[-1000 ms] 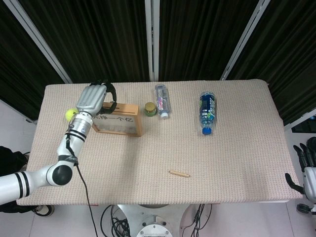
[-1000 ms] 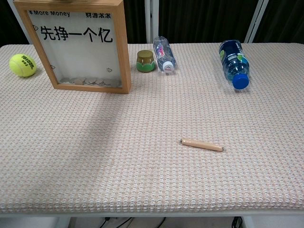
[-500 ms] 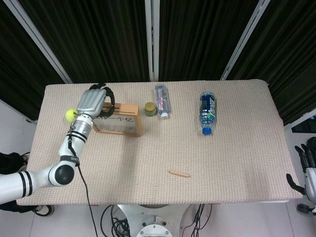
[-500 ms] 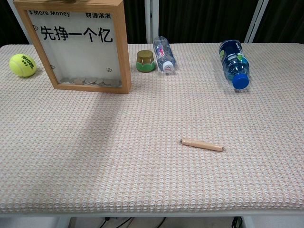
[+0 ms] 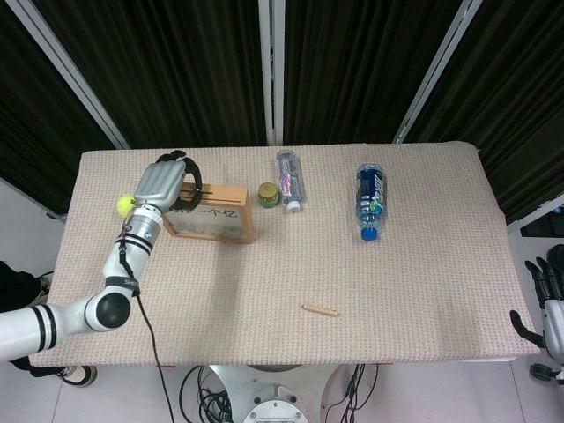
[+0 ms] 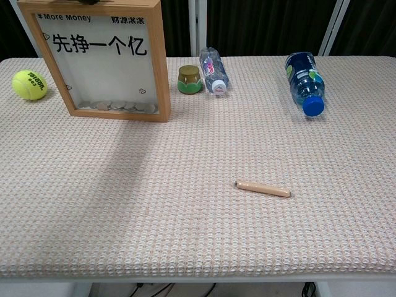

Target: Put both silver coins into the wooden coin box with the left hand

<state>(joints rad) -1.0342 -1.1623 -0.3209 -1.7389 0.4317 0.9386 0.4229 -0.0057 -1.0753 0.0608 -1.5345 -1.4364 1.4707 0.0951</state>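
The left arm reaches up from the near left corner of the bench (image 5: 423, 264), elbow low, forearm angled toward the far side; the left robot hand (image 5: 164, 181) hangs over the left end of the wooden coin box (image 5: 211, 214), back of the hand upward, its dark fingers (image 5: 187, 167) curled down past the box's top edge; whether they pinch anything cannot be told from the head view, and the chest view shows only a dark fingertip of this robot hand at the box's top. The right robot hand (image 5: 551, 300) sits off the bench's right edge, low, only partly in frame, its dark fingers pointing up and slightly apart, holding nothing.

The wooden coin box stands upright at the far left of the bench, its clear front printed with Chinese characters; a row of silver coins (image 6: 117, 106) lies along its floor behind the pane; no loose coin shows on the bench cloth. A tennis ball (image 6: 29, 84) rests just left of the box; a small green-and-gold jar (image 6: 190, 79) stands just right of it, touching or nearly touching a clear bottle (image 6: 214, 70) lying on its side; a blue-capped bottle (image 6: 303, 83) lies further right; a wooden stick (image 6: 262, 188) lies nearer the front edge, well apart from the rest.
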